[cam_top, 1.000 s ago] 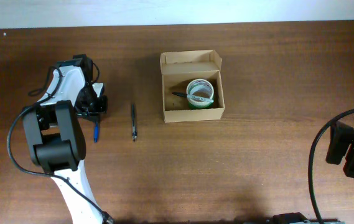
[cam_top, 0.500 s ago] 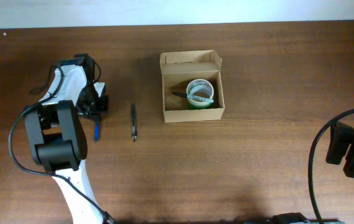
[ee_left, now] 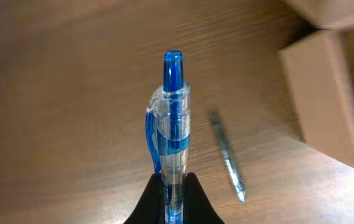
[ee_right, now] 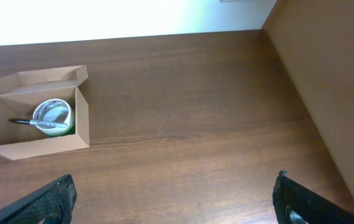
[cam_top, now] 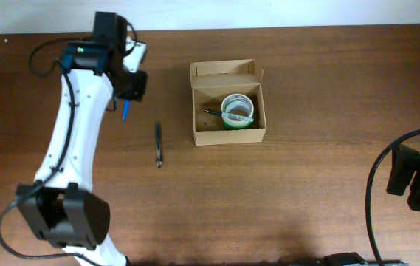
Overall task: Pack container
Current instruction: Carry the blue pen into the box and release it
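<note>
"Anything between the blue pen [ee_left: 172,124] in the left end effector [ee_left: 174,196] and the box [cam_top: 228,137]?"
"Just a black pen [cam_top: 159,144] lying on the table [cam_top: 305,170], beside that path. Box top's open; a tape roll [cam_top: 238,111] crowds the inside."

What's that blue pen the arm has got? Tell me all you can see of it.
The blue pen is a click pen of clear plastic with blue innards, a blue push button on top and a clear clip down one side. The left end effector pinches its lower barrel between two black fingers, with the button end pointing away from them. Its tip is hidden. It looks lifted off the table, touching nothing else.
</note>
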Controlling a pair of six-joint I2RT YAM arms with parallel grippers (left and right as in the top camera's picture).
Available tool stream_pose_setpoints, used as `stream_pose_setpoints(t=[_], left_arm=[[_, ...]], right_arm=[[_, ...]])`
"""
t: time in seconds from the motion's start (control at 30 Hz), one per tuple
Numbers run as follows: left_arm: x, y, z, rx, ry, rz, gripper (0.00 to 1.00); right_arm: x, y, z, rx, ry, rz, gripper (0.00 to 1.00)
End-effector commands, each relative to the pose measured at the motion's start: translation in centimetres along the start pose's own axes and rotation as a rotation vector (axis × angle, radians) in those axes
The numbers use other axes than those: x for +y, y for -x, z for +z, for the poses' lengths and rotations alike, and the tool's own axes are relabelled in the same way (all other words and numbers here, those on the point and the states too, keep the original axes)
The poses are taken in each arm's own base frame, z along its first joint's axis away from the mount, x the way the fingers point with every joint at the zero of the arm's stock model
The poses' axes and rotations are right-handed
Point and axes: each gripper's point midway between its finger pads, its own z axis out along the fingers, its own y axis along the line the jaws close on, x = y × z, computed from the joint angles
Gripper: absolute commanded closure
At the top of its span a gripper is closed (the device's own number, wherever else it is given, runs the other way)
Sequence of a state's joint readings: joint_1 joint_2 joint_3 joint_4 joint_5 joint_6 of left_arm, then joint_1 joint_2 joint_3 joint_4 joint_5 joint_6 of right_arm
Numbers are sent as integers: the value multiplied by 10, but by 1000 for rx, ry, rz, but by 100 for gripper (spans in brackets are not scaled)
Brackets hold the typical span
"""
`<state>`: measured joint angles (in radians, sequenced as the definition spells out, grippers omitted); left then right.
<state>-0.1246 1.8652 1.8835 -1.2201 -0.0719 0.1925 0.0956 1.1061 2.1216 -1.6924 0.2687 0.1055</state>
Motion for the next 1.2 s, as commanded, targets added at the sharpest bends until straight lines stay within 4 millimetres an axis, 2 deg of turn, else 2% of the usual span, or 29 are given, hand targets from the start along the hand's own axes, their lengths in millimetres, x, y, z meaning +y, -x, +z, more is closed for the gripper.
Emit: stream_pose_setpoints(t=[0.0, 0.13, 0.23, 0.27, 0.33, 0.43, 0.47, 0.67, 0.9, 1.03, 1.17], left_arm=[[-32, 3, 1, 8, -22, 223, 98], [-64, 13, 1, -26, -43, 382, 98], [-91, 28, -3, -94, -49, 507, 98], [-107, 38, -6, -142, -52, 556, 98], [-122, 46, -8, -179, -55, 596, 98], [-144, 53, -5, -213, -64, 654, 98], [-156, 53, -1, -215, -72, 695, 98], [-191, 45, 32, -165, -106, 827, 98], [-219, 27, 73, -76, -147, 919, 98], [-234, 19, 84, -52, -165, 961, 98], [-244, 19, 84, -65, -169, 982, 98]], right_arm=[[1, -1, 0, 3, 2, -5, 1], [1, -1, 0, 3, 2, -5, 1], [1, -1, 0, 3, 2, -5, 1], [1, -1, 0, 3, 2, -4, 1], [1, -1, 0, 4, 2, -5, 1], [1, -1, 0, 4, 2, -5, 1], [1, -1, 0, 4, 2, -4, 1], [1, -1, 0, 4, 2, -4, 1], [1, -1, 0, 4, 2, -4, 1], [1, -1, 0, 6, 3, -5, 1], [2, 0, 3, 14, 1, -8, 1]])
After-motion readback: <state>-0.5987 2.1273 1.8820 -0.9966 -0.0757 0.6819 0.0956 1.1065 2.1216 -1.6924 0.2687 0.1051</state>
